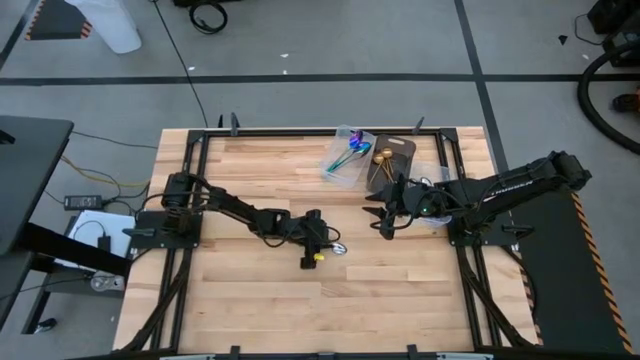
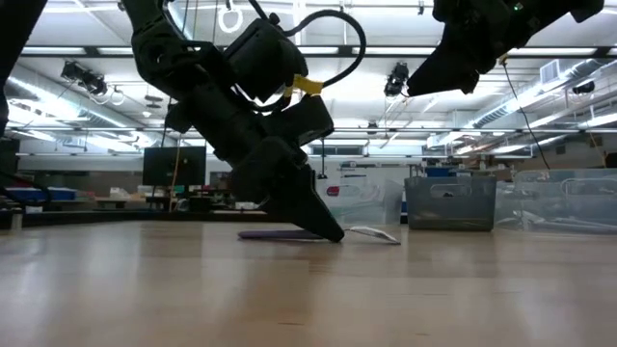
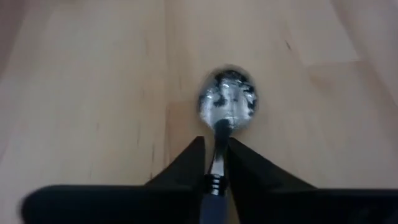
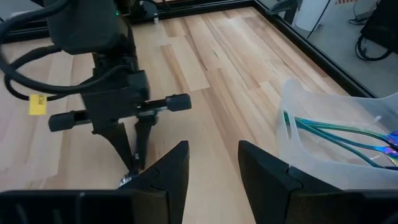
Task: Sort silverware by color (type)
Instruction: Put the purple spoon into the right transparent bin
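Note:
A spoon with a shiny silver bowl lies flat on the wooden table, mid-table; its handle looks bluish behind a ringed neck. My left gripper points down at it, closing around its stem. My right gripper is open and hovers above the table, to the right of the left gripper and near the trays, touching nothing. Iridescent spoons lie in a clear tray. Gold spoons lie in a dark bin. My left gripper is closing around the spoon's thin stem just behind the bowl, one finger on each side. The fingers come slanting down from the table's left, lying along the spoon. The spoon lies on the table, bowl beyond the fingertips.
The clear tray and the dark bin stand side by side at the table's far edge, right of centre. A black frame rail borders the table. Bare wood lies around the left gripper and toward the near edge.

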Tool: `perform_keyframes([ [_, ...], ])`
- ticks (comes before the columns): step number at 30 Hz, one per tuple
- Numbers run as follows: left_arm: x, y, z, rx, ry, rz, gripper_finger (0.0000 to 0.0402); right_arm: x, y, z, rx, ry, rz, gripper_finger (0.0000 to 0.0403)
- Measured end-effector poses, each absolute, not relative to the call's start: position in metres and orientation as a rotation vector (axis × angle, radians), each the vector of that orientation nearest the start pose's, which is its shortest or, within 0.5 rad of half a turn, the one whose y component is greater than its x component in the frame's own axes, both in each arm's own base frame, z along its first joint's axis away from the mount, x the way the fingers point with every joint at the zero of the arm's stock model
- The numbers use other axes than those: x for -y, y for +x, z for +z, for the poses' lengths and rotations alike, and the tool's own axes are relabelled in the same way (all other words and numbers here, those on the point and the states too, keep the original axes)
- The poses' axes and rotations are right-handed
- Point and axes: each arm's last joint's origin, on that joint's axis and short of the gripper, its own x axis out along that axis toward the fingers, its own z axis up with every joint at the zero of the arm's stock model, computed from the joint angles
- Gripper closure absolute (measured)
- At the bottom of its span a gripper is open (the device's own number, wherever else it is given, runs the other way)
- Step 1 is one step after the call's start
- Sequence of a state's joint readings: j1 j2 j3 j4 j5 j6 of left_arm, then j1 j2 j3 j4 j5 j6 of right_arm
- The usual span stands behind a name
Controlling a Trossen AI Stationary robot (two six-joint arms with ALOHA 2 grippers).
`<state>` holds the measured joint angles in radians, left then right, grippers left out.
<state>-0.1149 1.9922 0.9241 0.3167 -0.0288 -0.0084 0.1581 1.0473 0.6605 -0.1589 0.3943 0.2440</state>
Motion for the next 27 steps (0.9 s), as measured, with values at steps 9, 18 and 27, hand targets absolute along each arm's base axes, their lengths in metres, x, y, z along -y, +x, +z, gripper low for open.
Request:
perform_keyframes([
  [9,0.046,0.366,0.095,-0.746,0.101,-0.109,0.0383,-0.023,0.217,0.245,-0.51,0.083,-0.295,0.0254],
  [18,0.044,0.368,0.114,-0.653,0.132,-0.086,0.0395,-0.023,0.213,0.24,-0.567,0.064,-0.299,0.0254],
  [27,0.043,0.369,0.115,-0.627,0.147,-0.074,0.0401,-0.023,0.213,0.24,-0.574,0.063,-0.298,0.0254],
])
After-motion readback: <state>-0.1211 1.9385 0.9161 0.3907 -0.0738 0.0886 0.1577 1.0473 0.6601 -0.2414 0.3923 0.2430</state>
